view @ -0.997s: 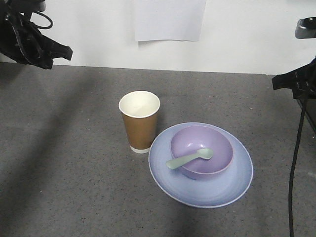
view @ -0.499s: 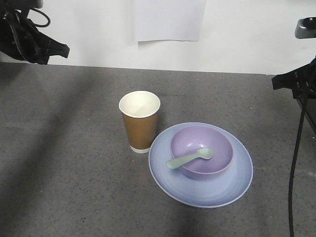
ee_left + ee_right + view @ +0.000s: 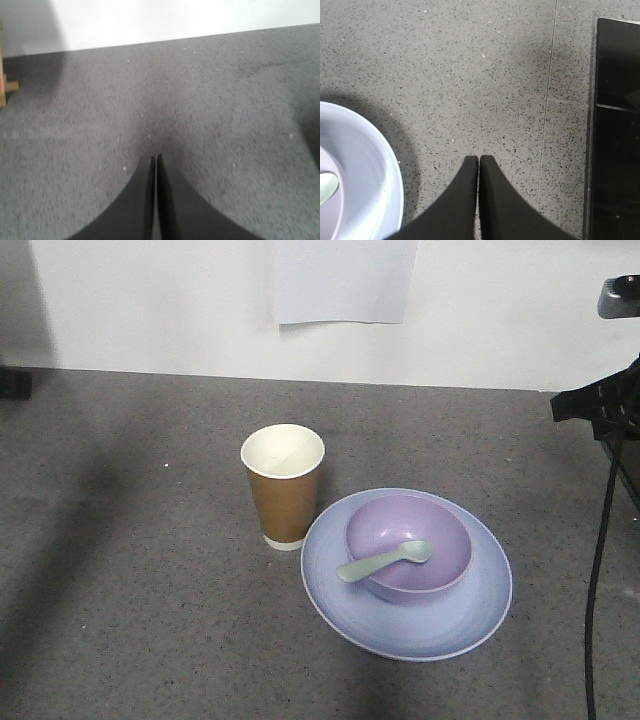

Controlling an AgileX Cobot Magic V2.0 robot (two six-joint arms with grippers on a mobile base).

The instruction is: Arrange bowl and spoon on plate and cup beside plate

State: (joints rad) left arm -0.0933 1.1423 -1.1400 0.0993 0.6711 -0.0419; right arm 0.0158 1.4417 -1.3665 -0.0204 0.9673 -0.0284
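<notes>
Plate [image 3: 375,165] cut by left and bottom edges of right wrist view; only rim arc shows. Bowl [image 3: 329,210] and spoon [image 3: 327,186] there mere slivers at left edge. Front view: bowl [image 3: 408,540] hides plate [image 3: 400,625] centre; right arm [image 3: 600,405] cut by right edge, pincer fingers in frame.

Front view faces the table; the plate [image 3: 405,620] perhaps overlaps the right wrist view.
</notes>
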